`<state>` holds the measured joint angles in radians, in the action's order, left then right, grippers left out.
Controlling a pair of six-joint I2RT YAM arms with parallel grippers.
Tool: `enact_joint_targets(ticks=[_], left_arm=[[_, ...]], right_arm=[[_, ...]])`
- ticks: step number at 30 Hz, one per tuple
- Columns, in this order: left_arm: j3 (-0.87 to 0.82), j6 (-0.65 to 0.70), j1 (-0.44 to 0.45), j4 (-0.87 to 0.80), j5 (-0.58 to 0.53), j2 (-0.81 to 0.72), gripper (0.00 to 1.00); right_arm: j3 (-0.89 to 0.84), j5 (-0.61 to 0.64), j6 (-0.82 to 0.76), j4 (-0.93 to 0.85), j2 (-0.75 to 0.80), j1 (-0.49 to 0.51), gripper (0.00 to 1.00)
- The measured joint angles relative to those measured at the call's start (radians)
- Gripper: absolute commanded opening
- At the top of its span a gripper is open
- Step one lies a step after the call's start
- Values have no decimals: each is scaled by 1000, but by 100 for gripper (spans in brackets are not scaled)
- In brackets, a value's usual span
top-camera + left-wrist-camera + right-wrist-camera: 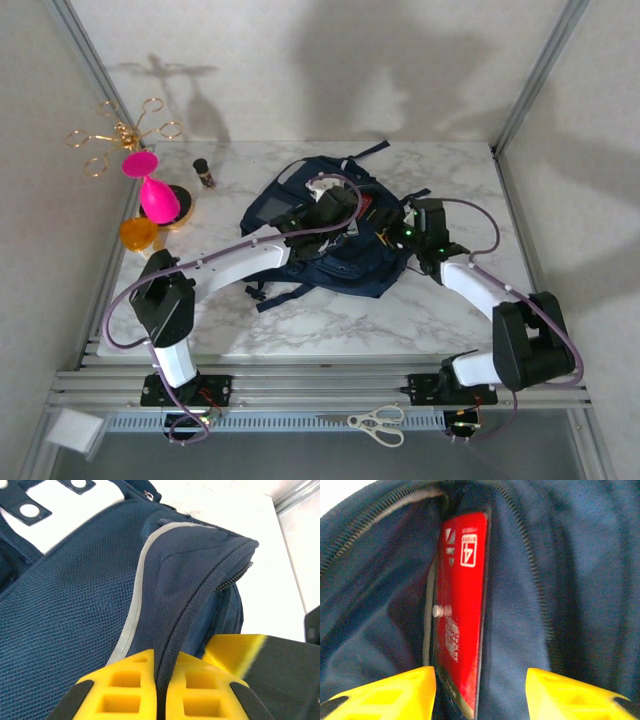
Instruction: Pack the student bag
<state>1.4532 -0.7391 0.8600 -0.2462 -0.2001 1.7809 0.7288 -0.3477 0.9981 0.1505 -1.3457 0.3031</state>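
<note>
Overhead, the student bag (345, 268) lies at the middle of the marble table (400, 320), nearer its far edge, with both arms reaching onto it. At the left wrist, the left gripper (157, 680) pinches a fold of the bag's zip-edged fabric tight. At the right wrist, the right gripper (480, 687) spreads wide in the bag's open compartment, a red booklet (462, 595) between its fingers.

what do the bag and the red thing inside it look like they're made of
The student bag looks like matte woven navy fabric: a fine mesh weave shows, with stitched seams. The red flat item inside looks like smooth card or plastic, slightly glossy with white print; which, I cannot tell.
</note>
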Motion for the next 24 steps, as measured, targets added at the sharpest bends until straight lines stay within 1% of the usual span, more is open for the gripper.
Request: enact_joint_targets(ticks=[1,3,4,6,8,11,13,16,19,21,24], left_arm=[[-5,-2,-1,7,16,0,5],[-14,1,-4,18,57,0,23],[-18,7,-7,20,89,0,30],[-28,21,-11,41,163,-2,42],[-71,36,-15,82,239,-27,48],[-202,39,-29,123,326,-141,52],[-291,39,-56,153,355,-243,53],[-391,33,-137,179,362,-378,53],[-483,18,-234,227,360,-447,54],[-552,0,-285,259,363,-454,54],[-631,-27,-315,274,370,-441,54]], right_arm=[[2,1,-24,-36,24,-12,53],[24,15,-77,-125,64,-29,54],[40,24,-104,-166,79,-32,54],[70,43,-155,-232,106,-31,55],[98,64,-202,-300,130,-31,55],[128,117,-254,-396,167,-13,55],[136,173,-269,-451,188,36,55],[149,263,-262,-524,195,179,54],[175,365,-217,-576,154,364,54],[221,433,-175,-604,76,494,52],[313,511,-120,-637,-62,614,49]])
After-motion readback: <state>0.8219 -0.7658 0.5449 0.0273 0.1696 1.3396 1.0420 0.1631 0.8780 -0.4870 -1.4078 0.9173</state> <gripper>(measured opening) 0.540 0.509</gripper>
